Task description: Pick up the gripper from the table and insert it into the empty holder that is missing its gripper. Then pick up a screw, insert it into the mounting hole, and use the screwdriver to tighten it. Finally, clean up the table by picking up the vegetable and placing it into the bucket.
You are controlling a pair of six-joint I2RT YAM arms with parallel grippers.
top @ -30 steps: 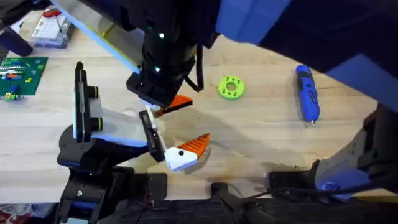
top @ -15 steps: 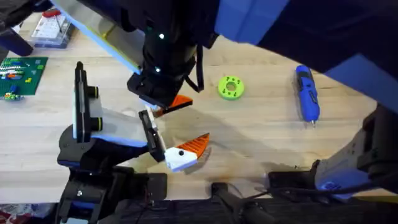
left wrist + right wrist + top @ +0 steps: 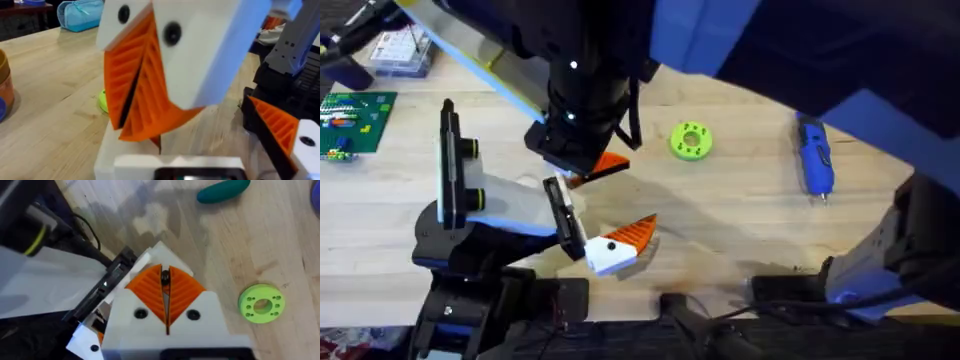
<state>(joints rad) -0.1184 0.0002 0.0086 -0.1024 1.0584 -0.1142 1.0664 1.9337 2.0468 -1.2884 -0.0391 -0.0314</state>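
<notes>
The holder (image 3: 563,215) is the black bar at the front of my left arm's white wedge body (image 3: 510,205). One orange-and-white finger (image 3: 623,243) sits at its near end. The gripper (image 3: 608,165), white block (image 3: 107,150) with an orange wedge, sits at the far end. My left gripper (image 3: 635,195) stands open. My right gripper (image 3: 164,275) reaches across and points down just over that far finger, shut and empty. The blue screwdriver (image 3: 813,155) lies at the right. The vegetable (image 3: 223,191) lies beyond the holder. The bucket (image 3: 4,85) stands farther off.
A lime-green disc (image 3: 692,140) lies between the holder and the screwdriver. A green brick plate (image 3: 355,118) and a clear box (image 3: 400,50) sit at the far left. Bare wood table (image 3: 740,210) stretches between the disc and the front edge.
The right arm's raised links have drifted slightly. Its gripper stays in place over the holder's far end.
</notes>
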